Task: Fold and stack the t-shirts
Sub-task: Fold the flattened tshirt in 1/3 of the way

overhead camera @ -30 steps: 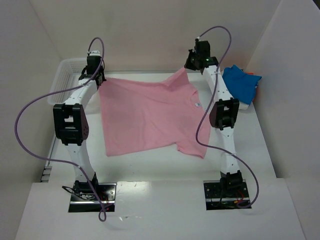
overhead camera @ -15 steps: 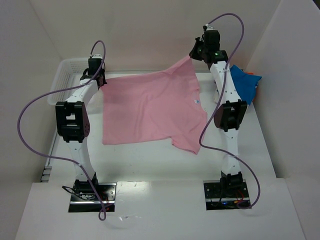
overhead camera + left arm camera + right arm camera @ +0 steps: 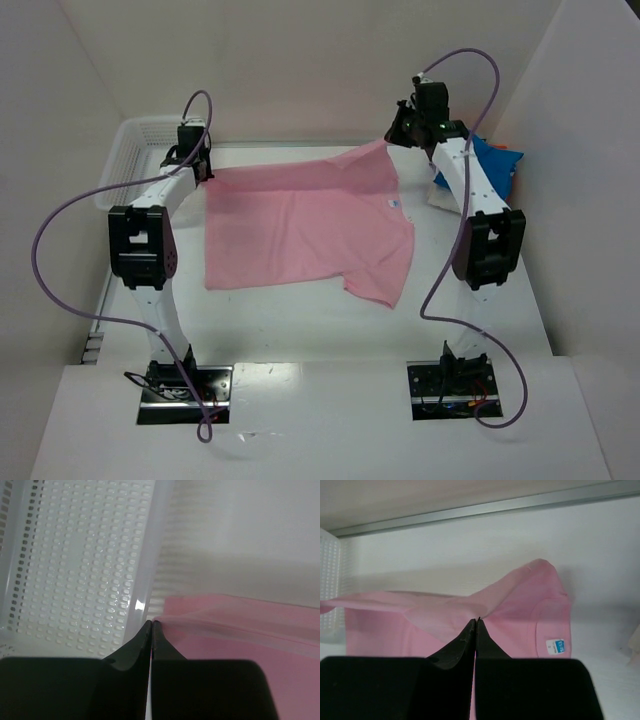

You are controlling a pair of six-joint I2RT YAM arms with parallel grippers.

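Top external view: the light pink t-shirt (image 3: 300, 225) is stretched out beside the mesh basket (image 3: 122, 165). The left gripper (image 3: 198, 168), next to the basket, and the right gripper (image 3: 398, 128), farther from it, each pinch a far corner. This looks like the spreading step; next it probably needs laying flat under even tension.

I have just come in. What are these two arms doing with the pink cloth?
The two arms hold one pink t-shirt between them. The left gripper and the right gripper are each shut on its far edge, one at each end, and the right end is raised higher. The rest of the shirt lies spread towards the arm bases and looks not yet folded. A blue t-shirt lies behind the right arm, and a white mesh basket stands at the far left.
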